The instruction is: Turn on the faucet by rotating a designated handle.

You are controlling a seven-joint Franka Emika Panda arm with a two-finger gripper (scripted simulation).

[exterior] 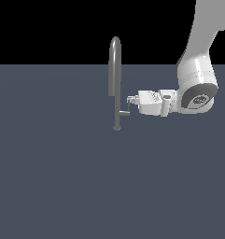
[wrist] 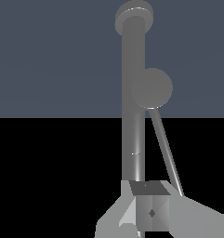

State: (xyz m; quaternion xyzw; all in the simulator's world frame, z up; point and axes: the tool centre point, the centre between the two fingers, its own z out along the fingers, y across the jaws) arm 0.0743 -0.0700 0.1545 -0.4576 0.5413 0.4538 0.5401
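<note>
One claw (exterior: 129, 100) reaches sideways at the faucet (exterior: 115, 70), fingertips by the handle (exterior: 125, 113); open or closed, cannot tell. Faucet stands mid-floor (exterior: 62, 186).

exterior view: off-arm, level and slightly above, set well back, faces the faucet (exterior: 115, 81) mid-frame with the arm entering from upper right of the frame | wrist view: on the wrist, very close, looks along the tool (wrist: 148, 211) at the stem and handle (wrist: 165, 146) | shared: faucet, handle, tool tip
</note>
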